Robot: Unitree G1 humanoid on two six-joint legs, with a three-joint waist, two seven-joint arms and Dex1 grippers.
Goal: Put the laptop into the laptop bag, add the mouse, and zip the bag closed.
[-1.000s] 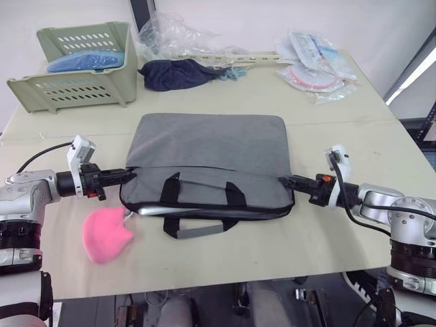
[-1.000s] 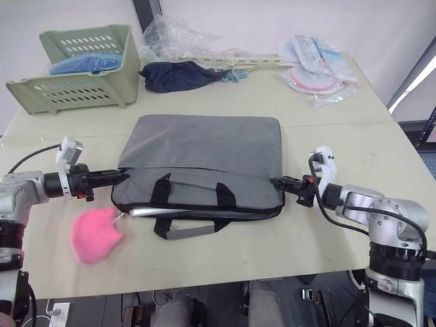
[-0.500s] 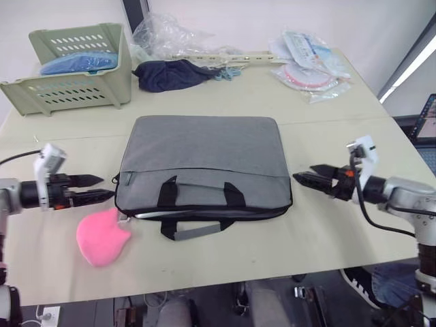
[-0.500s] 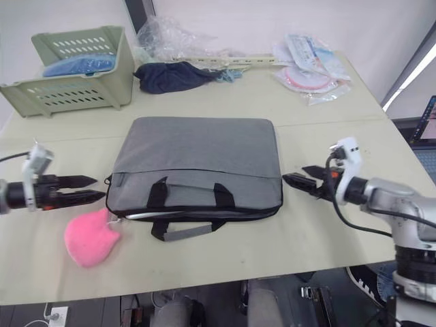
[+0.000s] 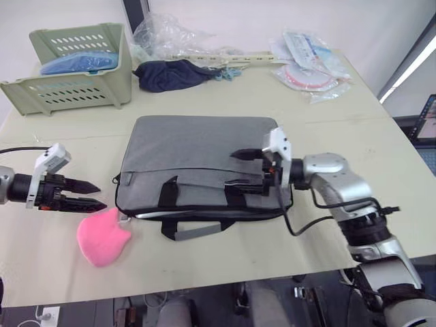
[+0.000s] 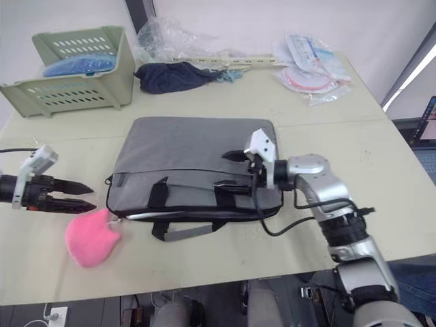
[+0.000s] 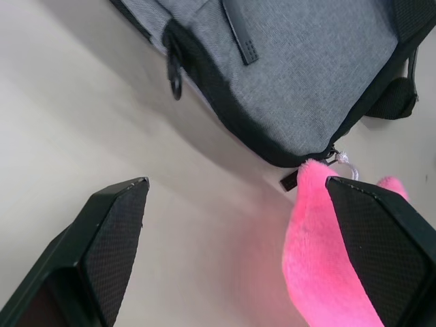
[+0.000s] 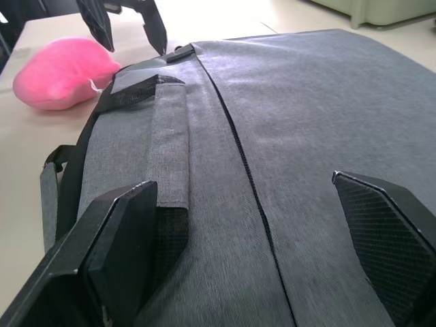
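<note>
The bench is carrying the grey laptop bag at its centre, the bag's long axis running parallel to the near edge and its handles facing that edge. A silver strip, judged to be the laptop, is showing through the still-open seam along the bag's near-left side; the mouse cannot be made out. The right gripper is hovering low over the bag's right half, fingers spread wide and holding nothing, pointing along the long axis toward the left end. The left gripper is waiting just off the bag's left end, likewise open and empty, with the pink fuzzy lump just beside it toward the near edge. The zip pull is lying at the bag's left corner, so the left gripper is judged the nearer one for closing.
</note>
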